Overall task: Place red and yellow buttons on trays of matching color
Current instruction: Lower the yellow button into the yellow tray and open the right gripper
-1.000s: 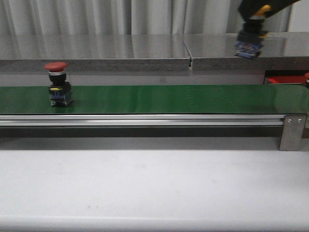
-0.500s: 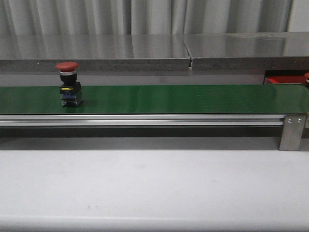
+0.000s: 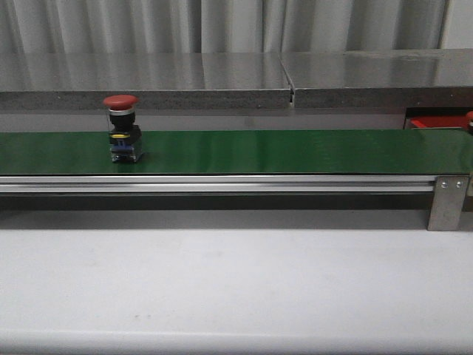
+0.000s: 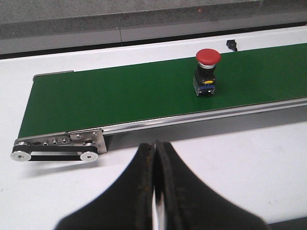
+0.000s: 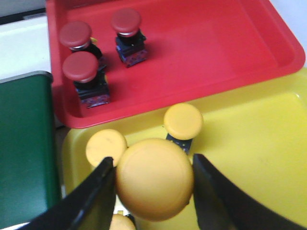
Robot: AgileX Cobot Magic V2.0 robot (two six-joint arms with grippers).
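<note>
A red button (image 3: 122,129) stands upright on the green belt (image 3: 295,151), left of centre; it also appears as the red button (image 4: 207,72) in the left wrist view. My left gripper (image 4: 154,144) is shut and empty, over the white table in front of the belt's end. My right gripper (image 5: 153,160) is shut on a yellow button (image 5: 154,178), held by its cap above the yellow tray (image 5: 249,143). Other yellow buttons (image 5: 183,120) stand in that tray. The red tray (image 5: 201,43) beside it holds three red buttons (image 5: 127,33). Neither gripper shows in the front view.
A corner of the red tray (image 3: 436,122) shows past the belt's right end. A steel bracket (image 3: 447,201) sticks out there. A grey shelf (image 3: 148,81) runs behind the belt. A roller bracket (image 4: 57,147) marks the belt's other end.
The red button has travelled to the right along the belt. My right gripper, holding the yellow button, has left the upper right of the front view.
</note>
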